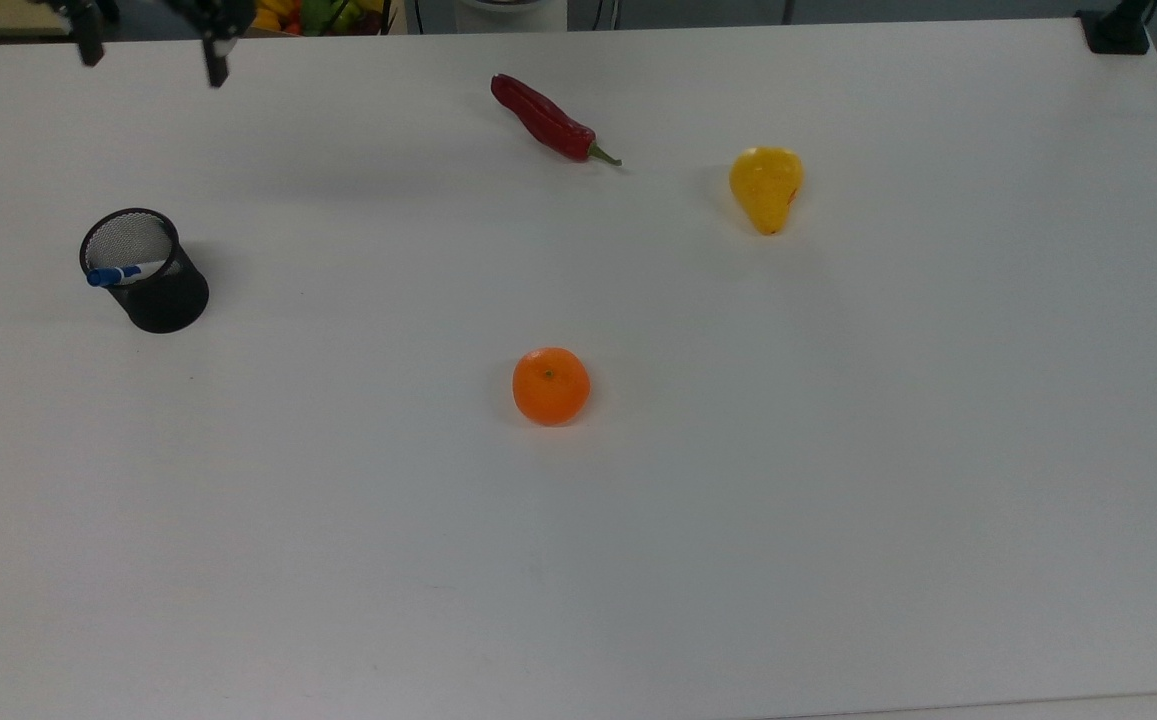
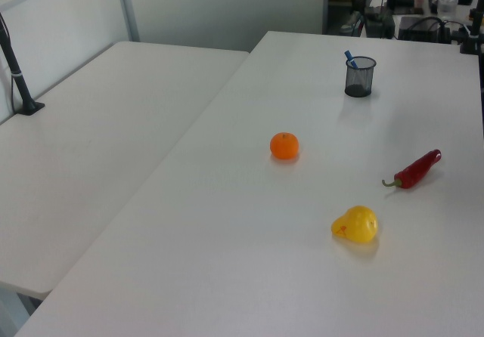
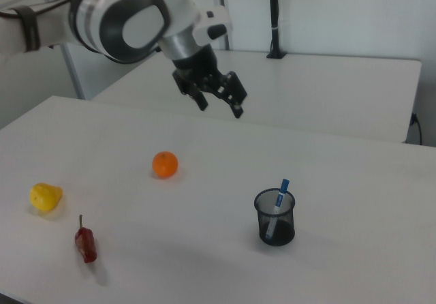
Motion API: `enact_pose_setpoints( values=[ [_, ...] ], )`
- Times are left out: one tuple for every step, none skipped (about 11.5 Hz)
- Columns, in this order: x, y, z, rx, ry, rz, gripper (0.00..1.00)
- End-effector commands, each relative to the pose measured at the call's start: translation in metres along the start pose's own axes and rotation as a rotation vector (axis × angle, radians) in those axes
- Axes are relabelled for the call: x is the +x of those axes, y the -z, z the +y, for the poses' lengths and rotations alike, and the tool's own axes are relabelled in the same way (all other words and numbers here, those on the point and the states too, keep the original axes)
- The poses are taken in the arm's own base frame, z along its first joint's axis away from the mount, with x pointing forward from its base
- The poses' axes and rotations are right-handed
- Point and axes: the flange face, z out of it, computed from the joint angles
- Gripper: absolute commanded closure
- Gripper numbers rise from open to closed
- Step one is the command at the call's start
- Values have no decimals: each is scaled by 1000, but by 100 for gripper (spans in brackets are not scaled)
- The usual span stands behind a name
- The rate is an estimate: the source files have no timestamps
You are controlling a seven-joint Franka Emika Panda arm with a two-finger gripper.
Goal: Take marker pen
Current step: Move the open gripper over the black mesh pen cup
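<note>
End effector spread, high above half-hidden marker pen, seemingly in cup.

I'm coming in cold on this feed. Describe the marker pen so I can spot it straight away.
On the white table, find the black mesh cup near the top view's left edge, apart from the fruit and the chili. The marker pen stands inside it, leaning on the rim. It is the only slim white stick with a blue cap; everything else on the table but the cup is red, orange or yellow.
</note>
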Motion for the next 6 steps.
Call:
enact_pose_setpoints(
  values=[
    [8, -44, 38, -75, -26, 39, 0],
    [9, -61, 48, -96, -37, 39, 0],
    [7, -82, 57, -109, -46, 26, 0],
    [3, -102, 63, -120, -50, 24, 0],
    [-2, -118, 67, -132, -54, 42, 0],
    [-5, -131, 66, -137, -54, 48, 0]
  ],
)
